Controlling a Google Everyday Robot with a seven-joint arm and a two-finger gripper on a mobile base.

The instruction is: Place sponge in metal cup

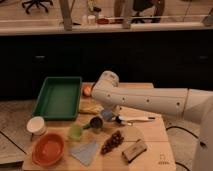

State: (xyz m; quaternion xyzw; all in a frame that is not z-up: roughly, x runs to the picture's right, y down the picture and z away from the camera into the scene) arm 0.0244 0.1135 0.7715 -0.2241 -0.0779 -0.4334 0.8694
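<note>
Low over the middle of the wooden table (150, 136), under the bend of the white arm (150, 100) reaching in from the right: the gripper (108, 116), pressed together and pinching the sponge (105, 114), a small blue-grey block showing at its tip. Just below and left of that, very near but not clearly touching: the metal cup (96, 123), upright, dull and dark, mouth up. Sponge up by the cup's right rim rather than inside it; not yet in. Just beside the metal cup on its left, the lime-green cup (75, 131); farther left, near the table's edge, a white bowl (36, 125), and in front of that an orange-red bowl (48, 148). Along the front edge, from left to right: a pale blue cloth (85, 151) lying flat, a dark grape-like bunch (112, 142), a tan-and-black block (134, 150). Right of the gripper, a white utensil (136, 119) with a dark end, lying flat. At the back left, a green tray (57, 97) with raised walls; beside its right wall an orange fruit (87, 90) and, nearer, something yellowish (90, 107), hard to make out. Behind the table, a dark counter front (125, 60); above it, glass panes (150, 10) with chair bases and legs beyond. Below, a pale speckled floor (10, 115), with a black cable (176, 132) trailing at the right.
</note>
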